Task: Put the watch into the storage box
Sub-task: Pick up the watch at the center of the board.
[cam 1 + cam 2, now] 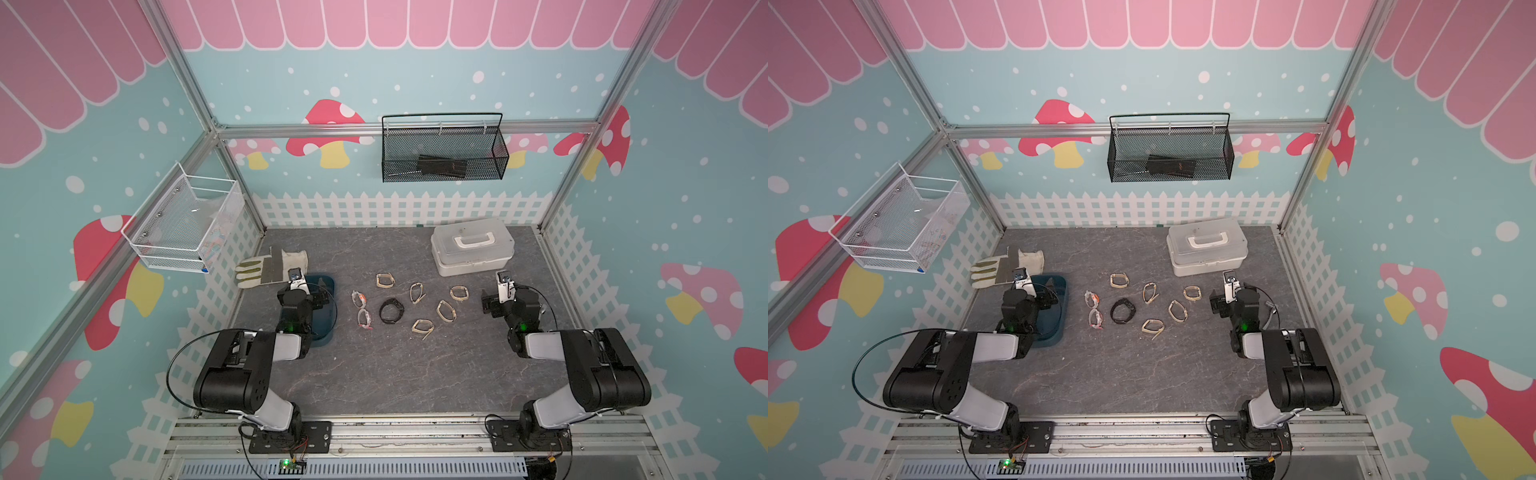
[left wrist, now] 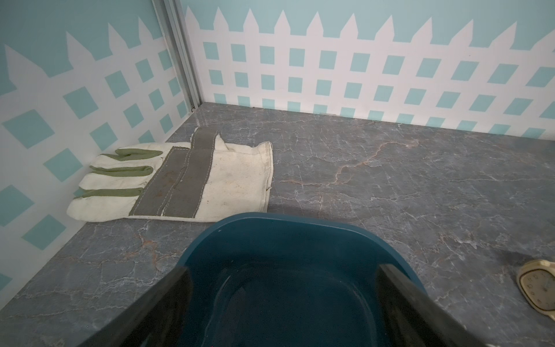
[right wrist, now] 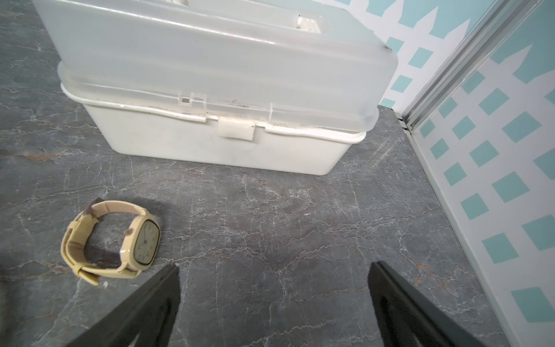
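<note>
Several beige watches lie in a loose ring mid-table, such as one [image 1: 459, 293] nearest my right arm, with a black watch [image 1: 391, 311] among them. The storage box [image 1: 328, 320] is a dark teal bin on the left, empty where it shows and partly hidden under my left arm. My left gripper [image 2: 282, 270] hangs open over the box's [image 2: 285, 217] far end with nothing between its fingers. My right gripper [image 3: 273, 267] is open above bare table, and a beige watch [image 3: 114, 240] lies just beside one finger.
A white lidded case [image 1: 471, 247] with a handle stands at the back right, close ahead of my right gripper. A work glove [image 1: 270, 268] lies behind the box. Two pale watches [image 1: 361, 309] lie between box and the other watches. Wire baskets hang on the walls.
</note>
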Action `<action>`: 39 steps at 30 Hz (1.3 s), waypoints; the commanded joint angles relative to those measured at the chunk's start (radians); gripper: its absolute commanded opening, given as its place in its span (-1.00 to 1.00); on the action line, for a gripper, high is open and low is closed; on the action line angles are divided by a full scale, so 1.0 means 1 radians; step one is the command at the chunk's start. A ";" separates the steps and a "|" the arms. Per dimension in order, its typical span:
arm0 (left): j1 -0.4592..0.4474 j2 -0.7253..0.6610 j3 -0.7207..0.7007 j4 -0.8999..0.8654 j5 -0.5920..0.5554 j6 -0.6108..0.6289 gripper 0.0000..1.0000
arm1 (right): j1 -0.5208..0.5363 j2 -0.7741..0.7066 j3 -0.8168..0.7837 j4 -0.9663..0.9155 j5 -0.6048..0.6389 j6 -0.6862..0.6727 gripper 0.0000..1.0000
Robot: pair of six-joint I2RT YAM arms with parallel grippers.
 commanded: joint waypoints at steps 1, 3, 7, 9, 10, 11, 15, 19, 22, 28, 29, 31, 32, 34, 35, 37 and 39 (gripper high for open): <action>0.003 -0.020 -0.009 -0.002 0.005 0.009 0.98 | 0.008 -0.018 -0.007 0.003 0.008 -0.001 0.99; 0.003 -0.021 -0.008 -0.004 0.007 0.009 0.97 | 0.008 -0.018 -0.006 0.001 0.008 -0.001 0.99; 0.003 -0.022 -0.009 -0.003 0.005 0.009 0.98 | 0.009 -0.023 -0.009 0.000 0.008 -0.003 0.99; 0.003 -0.022 -0.012 0.005 0.011 0.012 0.98 | 0.009 -0.025 -0.014 0.012 0.011 -0.001 0.99; 0.003 -0.036 -0.006 -0.007 0.027 0.021 0.97 | 0.008 -0.036 -0.018 0.015 0.019 0.003 0.99; 0.004 -0.059 0.006 -0.053 0.024 0.019 0.98 | 0.008 -0.058 -0.016 -0.004 0.028 0.007 0.99; 0.004 -0.114 0.020 -0.124 -0.002 0.010 0.98 | 0.011 -0.167 0.040 -0.191 0.045 0.011 0.99; -0.020 -0.212 0.112 -0.351 -0.051 0.019 0.98 | 0.033 -0.330 0.121 -0.376 0.067 0.036 0.99; -0.024 -0.285 0.257 -0.560 -0.028 -0.017 0.98 | 0.036 -0.435 0.248 -0.575 0.066 0.088 0.97; -0.088 -0.271 0.565 -0.972 0.027 0.003 0.98 | 0.082 -0.367 0.593 -1.099 -0.046 0.138 0.86; -0.114 -0.257 0.605 -1.031 0.009 0.020 0.97 | 0.111 -0.352 0.638 -1.170 -0.037 0.131 0.85; -0.168 -0.226 0.662 -1.111 -0.028 0.042 0.97 | 0.185 -0.325 0.703 -1.275 -0.007 0.101 0.84; -0.200 -0.211 0.689 -1.150 -0.040 0.047 0.97 | 0.226 -0.309 0.735 -1.324 0.003 0.083 0.83; -0.252 -0.178 0.732 -1.202 -0.047 0.053 0.97 | 0.291 -0.262 0.799 -1.408 0.017 0.060 0.82; -0.276 -0.162 0.751 -1.229 -0.048 0.060 0.98 | 0.317 -0.232 0.837 -1.460 0.017 0.046 0.81; -0.318 -0.134 0.781 -1.273 -0.058 0.065 0.97 | 0.351 -0.171 0.909 -1.571 0.024 0.029 0.80; -0.344 -0.118 0.793 -1.297 -0.057 0.060 0.97 | 0.376 -0.117 0.953 -1.645 0.058 0.021 0.79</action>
